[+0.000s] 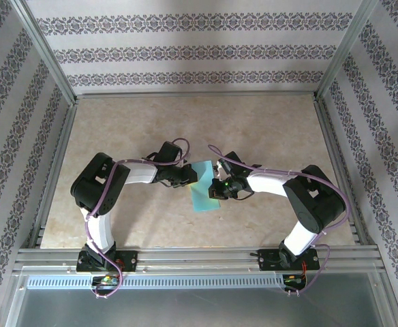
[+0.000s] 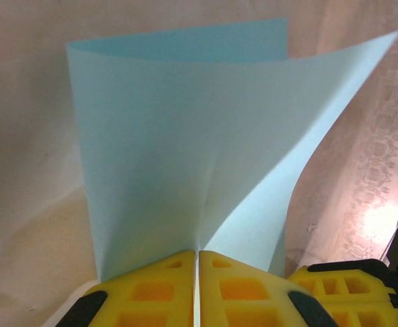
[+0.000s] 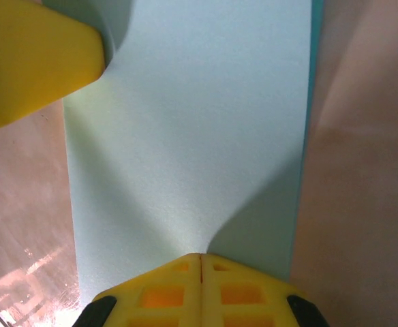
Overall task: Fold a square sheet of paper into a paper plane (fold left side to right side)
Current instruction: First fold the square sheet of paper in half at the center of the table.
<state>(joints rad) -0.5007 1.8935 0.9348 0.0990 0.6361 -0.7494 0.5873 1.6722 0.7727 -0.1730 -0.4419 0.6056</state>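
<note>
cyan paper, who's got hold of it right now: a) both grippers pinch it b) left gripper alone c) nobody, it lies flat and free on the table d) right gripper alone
a: the square sheet of paper runs into the shut fingers of the left gripper and of the right gripper, and it curls up between them.

Location type: robotics lab test cell.
- aluminium-extrusion frame (image 1: 49, 65) around beige marbled tabletop (image 1: 267, 129)
- patterned wallpaper panels (image 1: 185, 51) as backdrop
- left arm base (image 1: 107, 259), right arm base (image 1: 284, 257) bolted to front rail (image 1: 199, 255)
- exposed purple cabling (image 1: 102, 197)
</note>
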